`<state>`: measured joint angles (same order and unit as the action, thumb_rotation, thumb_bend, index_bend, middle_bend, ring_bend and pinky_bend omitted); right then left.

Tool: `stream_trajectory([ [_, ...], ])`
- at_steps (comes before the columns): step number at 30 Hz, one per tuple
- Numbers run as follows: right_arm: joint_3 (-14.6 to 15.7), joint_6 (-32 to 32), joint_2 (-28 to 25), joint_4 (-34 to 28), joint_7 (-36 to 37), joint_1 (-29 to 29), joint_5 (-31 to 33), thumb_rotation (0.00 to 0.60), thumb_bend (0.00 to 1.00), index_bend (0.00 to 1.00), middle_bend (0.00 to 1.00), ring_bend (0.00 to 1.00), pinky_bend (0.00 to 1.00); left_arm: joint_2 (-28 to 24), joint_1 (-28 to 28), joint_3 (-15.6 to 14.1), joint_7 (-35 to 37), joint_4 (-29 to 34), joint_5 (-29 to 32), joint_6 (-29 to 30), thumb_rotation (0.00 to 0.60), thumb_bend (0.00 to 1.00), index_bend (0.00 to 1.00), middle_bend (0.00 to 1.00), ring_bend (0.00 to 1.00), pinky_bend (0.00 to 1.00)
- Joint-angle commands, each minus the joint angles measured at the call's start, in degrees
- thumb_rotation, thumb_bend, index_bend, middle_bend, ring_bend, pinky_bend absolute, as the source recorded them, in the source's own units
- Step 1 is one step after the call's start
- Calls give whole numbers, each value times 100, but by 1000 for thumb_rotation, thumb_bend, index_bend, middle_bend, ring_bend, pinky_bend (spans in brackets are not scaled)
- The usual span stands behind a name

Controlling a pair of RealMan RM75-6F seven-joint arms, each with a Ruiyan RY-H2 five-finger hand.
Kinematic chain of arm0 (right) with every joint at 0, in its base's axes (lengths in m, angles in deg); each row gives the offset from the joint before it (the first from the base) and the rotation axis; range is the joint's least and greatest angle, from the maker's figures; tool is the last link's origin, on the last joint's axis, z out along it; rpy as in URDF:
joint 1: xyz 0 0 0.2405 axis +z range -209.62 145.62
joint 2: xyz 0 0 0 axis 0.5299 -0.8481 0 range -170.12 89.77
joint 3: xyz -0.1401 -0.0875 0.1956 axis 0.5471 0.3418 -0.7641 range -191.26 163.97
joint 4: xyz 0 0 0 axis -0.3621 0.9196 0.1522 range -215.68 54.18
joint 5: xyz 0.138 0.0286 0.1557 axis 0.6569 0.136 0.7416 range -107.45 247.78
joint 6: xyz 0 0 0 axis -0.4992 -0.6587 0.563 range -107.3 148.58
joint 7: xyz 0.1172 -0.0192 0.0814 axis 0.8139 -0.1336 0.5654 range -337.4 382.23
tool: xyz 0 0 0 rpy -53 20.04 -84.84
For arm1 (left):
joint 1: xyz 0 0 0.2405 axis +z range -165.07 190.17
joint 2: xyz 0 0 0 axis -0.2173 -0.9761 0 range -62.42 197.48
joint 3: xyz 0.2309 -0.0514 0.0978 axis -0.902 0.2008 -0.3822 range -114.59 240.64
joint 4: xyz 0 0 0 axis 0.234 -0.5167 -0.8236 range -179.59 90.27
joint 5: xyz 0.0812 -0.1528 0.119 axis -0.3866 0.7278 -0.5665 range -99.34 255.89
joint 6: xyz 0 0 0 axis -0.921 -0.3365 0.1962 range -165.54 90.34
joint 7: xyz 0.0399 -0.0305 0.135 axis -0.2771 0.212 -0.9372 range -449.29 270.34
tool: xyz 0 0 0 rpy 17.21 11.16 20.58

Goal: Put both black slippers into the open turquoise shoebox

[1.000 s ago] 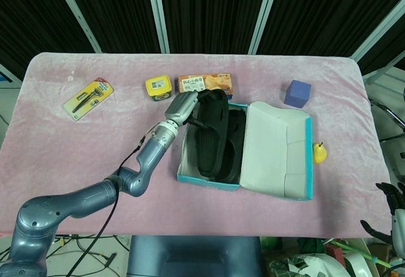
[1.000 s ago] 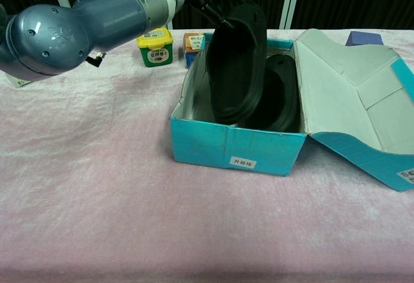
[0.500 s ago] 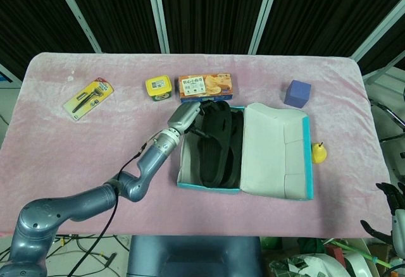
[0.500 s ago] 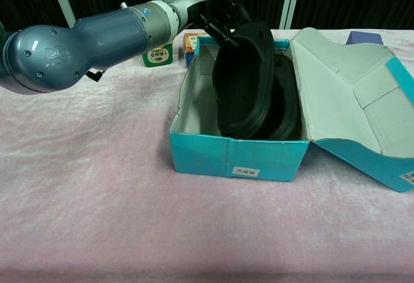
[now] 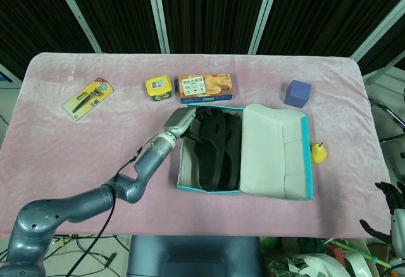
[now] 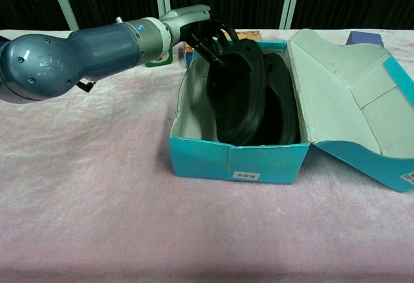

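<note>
Your left hand is at the far-left rim of the turquoise shoebox, frame center, fingers gripping the near slipper, tilted on edge inside. 2nd slipper lies in box beside it. Right hand at lower-right corner, off the table; fingers' state can't tell.

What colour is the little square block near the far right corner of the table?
The small cube block is purple-blue, clearest in the head view.

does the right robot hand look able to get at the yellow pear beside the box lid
Probably yes. The right robot hand sits low at the table's right edge, holding nothing visible, and the yellow pear stands in the open on the pink cloth, outside the box lid.
</note>
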<state>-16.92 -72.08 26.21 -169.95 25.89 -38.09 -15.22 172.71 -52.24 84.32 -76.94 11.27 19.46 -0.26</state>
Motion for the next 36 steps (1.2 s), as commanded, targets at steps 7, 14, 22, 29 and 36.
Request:
stream_trajectory([
  [7, 2, -5, -1, -13, -16, -3, -3, 600, 11, 211, 171, 69, 200, -362, 68, -12, -312, 535, 354, -337, 600, 0, 38, 173, 61, 114],
  [14, -3, -14, -3, -19, -12, -1, -12, 600, 11, 211, 171, 67, 200, -636, 194, -37, -392, 881, 274, -176, 508, 0, 0, 29, 0, 0],
  [22, -8, -17, 0, -14, -5, 8, -26, 600, 11, 211, 171, 67, 200, -906, 379, -207, -926, 1330, -171, 575, 330, 0, 13, 22, 0, 0],
  [29, -6, -11, 8, 5, 4, 15, -34, 600, 11, 210, 171, 67, 200, -991, 524, -327, -1671, 1764, -381, 1304, 0, 0, 184, 206, 49, 0],
  [36, 0, -5, 27, 35, 36, 17, -37, 600, 11, 209, 171, 67, 200, -1055, 431, -419, -2419, 2160, -98, 1229, 0, 0, 226, 244, 61, 0],
])
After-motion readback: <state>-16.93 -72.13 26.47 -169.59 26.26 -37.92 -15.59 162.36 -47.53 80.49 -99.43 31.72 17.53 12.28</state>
